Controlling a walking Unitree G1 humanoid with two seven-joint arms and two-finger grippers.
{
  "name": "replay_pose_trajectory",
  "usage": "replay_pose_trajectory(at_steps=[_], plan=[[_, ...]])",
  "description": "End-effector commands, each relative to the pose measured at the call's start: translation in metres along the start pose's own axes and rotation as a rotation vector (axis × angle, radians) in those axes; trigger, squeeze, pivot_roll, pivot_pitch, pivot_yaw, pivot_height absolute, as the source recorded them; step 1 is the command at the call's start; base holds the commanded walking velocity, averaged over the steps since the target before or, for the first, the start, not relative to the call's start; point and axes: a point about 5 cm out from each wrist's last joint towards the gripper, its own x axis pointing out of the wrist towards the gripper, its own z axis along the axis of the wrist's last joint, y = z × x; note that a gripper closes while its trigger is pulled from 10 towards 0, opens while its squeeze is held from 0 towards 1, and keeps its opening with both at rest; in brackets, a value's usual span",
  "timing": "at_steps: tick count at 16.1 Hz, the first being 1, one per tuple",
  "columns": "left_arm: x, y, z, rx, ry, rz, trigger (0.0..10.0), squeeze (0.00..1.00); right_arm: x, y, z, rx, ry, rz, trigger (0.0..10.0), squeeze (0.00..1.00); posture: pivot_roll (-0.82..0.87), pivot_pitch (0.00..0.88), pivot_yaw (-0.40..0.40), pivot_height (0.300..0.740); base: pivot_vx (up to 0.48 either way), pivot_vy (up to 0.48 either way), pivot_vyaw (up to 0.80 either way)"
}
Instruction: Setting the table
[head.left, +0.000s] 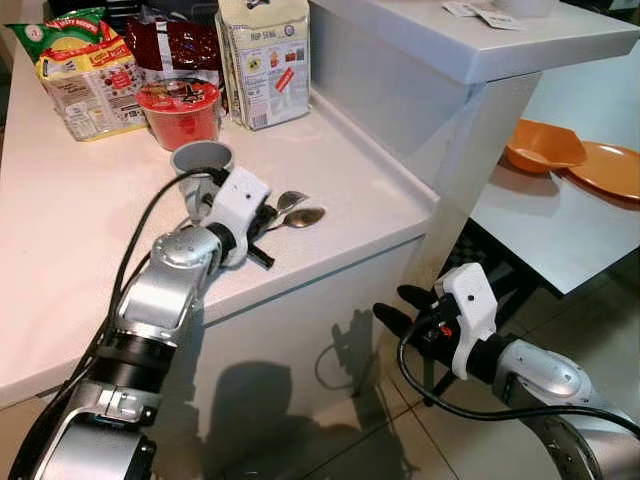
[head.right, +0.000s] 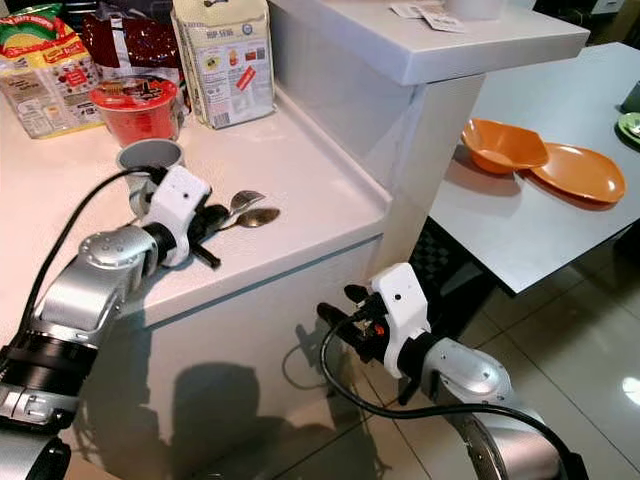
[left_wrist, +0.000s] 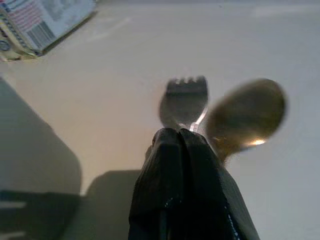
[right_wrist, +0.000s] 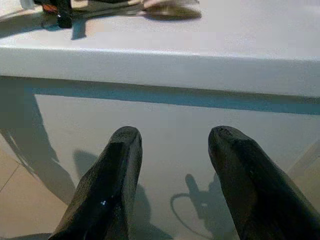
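Cutlery, namely a silver metal fork (left_wrist: 186, 96) and a silver metal spoon (left_wrist: 246, 116), rests on the white laminate counter (head.left: 60, 250), handles pinched between the pressed-together fingers of the left gripper (head.left: 262, 232). Both long axes run toward 2 o'clock from that gripper in the head views, heads outermost. The grey cup (head.left: 202, 160) stands just beside it at 11 o'clock. The right gripper (head.left: 400, 306) hangs below the counter edge, fingers apart and empty. Judged target, the white dining table (head.left: 540, 230) bearing orange plastic dishes (head.left: 545, 146), lies well apart at 3 o'clock.
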Motion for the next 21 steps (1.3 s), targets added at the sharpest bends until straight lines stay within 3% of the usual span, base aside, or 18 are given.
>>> replay_pose_trajectory(at_steps=[1, 5, 6, 7, 8, 9, 10, 13, 17, 21], plan=[[-0.001, 0.006, 0.008, 0.016, -0.022, 0.022, 0.0, 0.00, -0.001, -0.002, 0.010, -0.012, -0.028, -0.014, 10.0, 0.00, 0.04, 0.000, -0.023, 0.740, 0.000, 0.000, 0.00], [-0.005, 0.010, 0.006, 0.060, -0.002, -0.001, 0.0, 0.00, 0.000, -0.001, 0.012, -0.012, -0.035, -0.013, 10.0, 0.00, 0.04, 0.000, -0.021, 0.740, 0.000, 0.000, 0.00], [-0.006, 0.004, 0.002, 0.068, 0.017, -0.056, 0.0, 0.00, 0.000, -0.002, 0.011, -0.009, -0.033, -0.014, 10.0, 0.00, 0.04, 0.000, -0.021, 0.740, 0.000, 0.000, 0.00], [-0.006, 0.001, 0.001, 0.034, 0.019, -0.080, 0.8, 0.00, 0.000, -0.004, 0.010, -0.007, -0.030, -0.016, 10.0, 0.00, 0.04, 0.000, -0.018, 0.740, 0.000, 0.000, 0.00], [-0.005, 0.001, 0.002, -0.001, 0.013, -0.072, 9.4, 0.98, 0.000, -0.004, 0.009, -0.006, -0.029, -0.017, 10.0, 0.00, 0.04, 0.000, -0.018, 0.740, 0.000, 0.000, 0.00], [-0.003, 0.001, 0.006, -0.136, -0.030, -0.072, 10.0, 1.00, 0.001, -0.006, 0.006, -0.002, -0.025, -0.019, 10.0, 0.00, 0.04, 0.000, -0.018, 0.740, 0.000, 0.000, 0.00], [-0.002, 0.002, 0.009, -0.160, -0.055, -0.065, 10.0, 1.00, 0.001, -0.007, 0.004, 0.000, -0.023, -0.019, 10.0, 0.00, 0.04, 0.000, -0.018, 0.740, 0.000, 0.000, 0.00], [0.000, 0.003, 0.012, -0.155, -0.069, -0.079, 10.0, 1.00, 0.001, -0.008, 0.001, 0.000, -0.020, -0.016, 10.0, 0.00, 0.03, 0.000, -0.019, 0.740, 0.000, 0.000, 0.00], [0.006, 0.004, 0.006, -0.090, -0.023, -0.065, 10.0, 1.00, 0.001, -0.006, 0.003, -0.030, -0.030, 0.020, 10.0, 0.00, 0.03, 0.000, -0.018, 0.740, 0.000, 0.000, 0.00], [0.009, -0.001, 0.007, -0.115, -0.036, -0.087, 10.0, 1.00, 0.001, -0.004, 0.010, -0.043, -0.041, 0.037, 10.0, 0.00, 0.03, 0.000, -0.020, 0.740, 0.000, 0.000, 0.00]])
